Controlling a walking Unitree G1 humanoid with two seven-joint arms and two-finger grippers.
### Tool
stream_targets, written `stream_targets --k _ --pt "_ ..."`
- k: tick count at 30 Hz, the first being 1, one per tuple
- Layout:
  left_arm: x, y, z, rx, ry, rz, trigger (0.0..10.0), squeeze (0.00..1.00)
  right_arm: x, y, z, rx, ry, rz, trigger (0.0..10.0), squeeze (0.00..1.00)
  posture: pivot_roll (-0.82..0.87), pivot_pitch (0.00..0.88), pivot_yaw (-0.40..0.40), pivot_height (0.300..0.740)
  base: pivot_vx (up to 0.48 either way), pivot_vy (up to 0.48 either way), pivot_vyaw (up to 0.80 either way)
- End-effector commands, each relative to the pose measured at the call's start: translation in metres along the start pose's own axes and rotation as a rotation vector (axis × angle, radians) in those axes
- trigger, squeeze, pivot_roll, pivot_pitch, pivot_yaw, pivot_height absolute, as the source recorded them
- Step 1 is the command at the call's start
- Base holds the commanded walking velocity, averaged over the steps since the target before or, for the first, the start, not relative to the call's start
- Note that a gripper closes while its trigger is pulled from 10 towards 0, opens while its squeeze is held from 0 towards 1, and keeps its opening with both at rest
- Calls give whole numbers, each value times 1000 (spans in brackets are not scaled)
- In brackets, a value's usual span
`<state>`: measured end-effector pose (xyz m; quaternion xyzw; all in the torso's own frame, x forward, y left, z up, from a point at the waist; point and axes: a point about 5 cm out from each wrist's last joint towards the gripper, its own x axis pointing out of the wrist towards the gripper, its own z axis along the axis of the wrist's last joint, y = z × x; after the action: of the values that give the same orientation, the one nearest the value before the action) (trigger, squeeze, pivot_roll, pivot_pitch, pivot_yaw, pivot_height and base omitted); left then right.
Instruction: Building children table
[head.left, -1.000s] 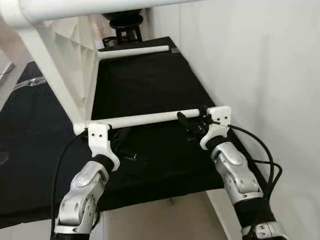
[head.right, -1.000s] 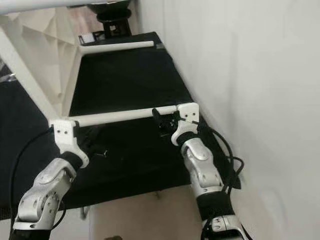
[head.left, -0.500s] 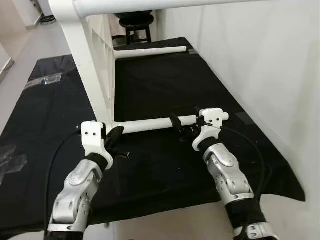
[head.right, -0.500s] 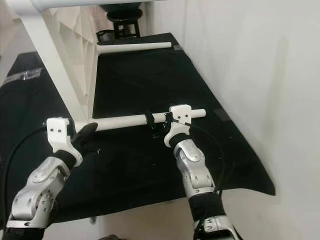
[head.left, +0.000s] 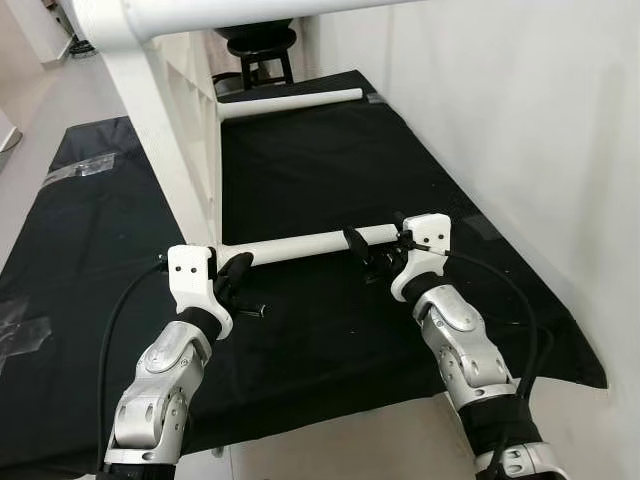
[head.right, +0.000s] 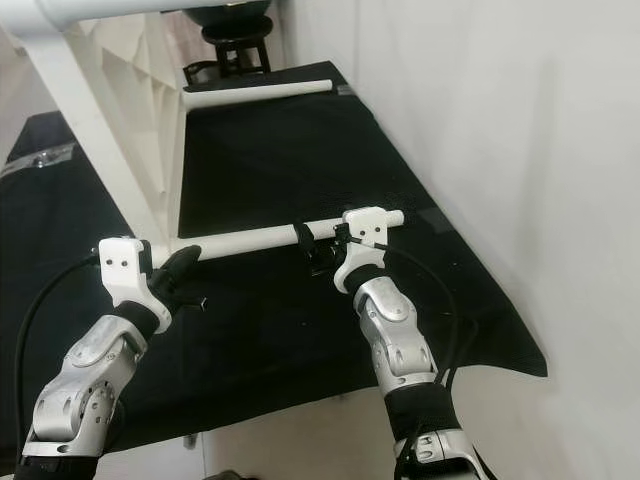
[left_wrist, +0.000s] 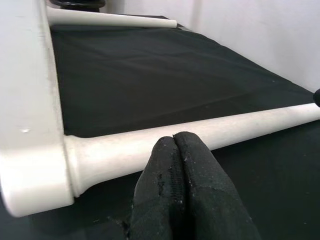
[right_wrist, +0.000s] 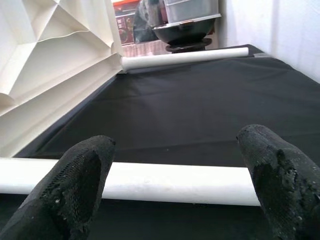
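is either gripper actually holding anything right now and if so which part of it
Nothing is gripped. The right gripper is open, its fingers spread along the near table leg close to its free end. The left gripper is shut, against the leg's base.

Even, bright indoor light; white painted wall (head.left: 520, 120) slightly washed out. Matte black cloth (head.left: 330, 170) absorbs light, shadows faint. Head views sharp. Wrist views: near black padded fingertips (right_wrist: 82, 175) soft, out of focus
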<state>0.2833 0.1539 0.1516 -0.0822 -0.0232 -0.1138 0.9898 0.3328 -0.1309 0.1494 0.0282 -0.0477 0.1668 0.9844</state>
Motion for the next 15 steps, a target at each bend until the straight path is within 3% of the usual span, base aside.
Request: stream_targets --k 1,10,15 --pt "0 2 0 16 -5 -1 10000 0 1 2 -1 1 -4 14 10000 0 62 97 45 740 0 0 0" --pt "1 -1 1 10 -6 -27 10000 0 1 2 -2 -10 8 15 10000 0 63 92 44 740 0 0 0" --pt "1 -8 -3 5 23 -106 10000 0 2 2 -2 -9 8 13 10000 0 62 96 44 740 0 0 0"
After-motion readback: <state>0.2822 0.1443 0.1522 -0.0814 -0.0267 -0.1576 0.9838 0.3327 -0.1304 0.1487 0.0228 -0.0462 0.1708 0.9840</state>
